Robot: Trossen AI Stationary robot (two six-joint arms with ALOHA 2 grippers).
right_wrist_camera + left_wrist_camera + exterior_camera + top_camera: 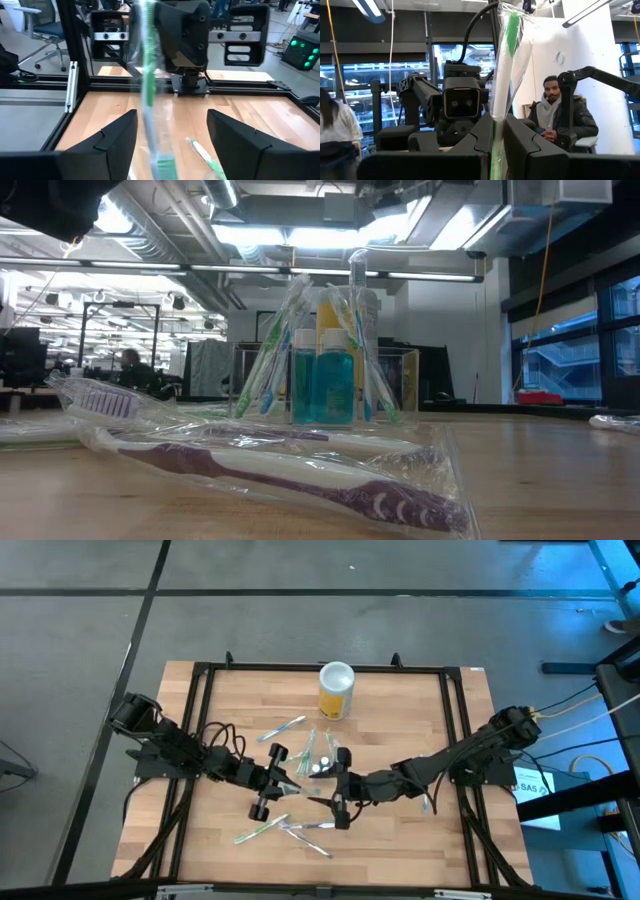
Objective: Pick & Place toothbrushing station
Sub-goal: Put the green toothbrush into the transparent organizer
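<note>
Toothbrushing station [320, 753] sits near the table's [400, 840] centre, just in front of the yellow canister [336, 691] with its white lid. It is a small clear container, nearly invisible against the wood from above; from table height [325, 350] it shows upright wrapped toothbrushes fanned against its sides and two teal bottles [322, 385] standing inside. Left gripper [285, 780] sits just beside the station, jaws pinched narrow on a green wrapped toothbrush [504, 80] that stands up between its fingers [470, 145]. Right gripper [338, 802] faces it from the station's other side, jaws wide apart and gripping nothing; the same green brush [149, 75] hangs in the gap between them. Loose wrapped toothbrushes lie around: a purple one [290, 475] at the front edge, others [283, 728] in front of the station and a blue one behind it.
</note>
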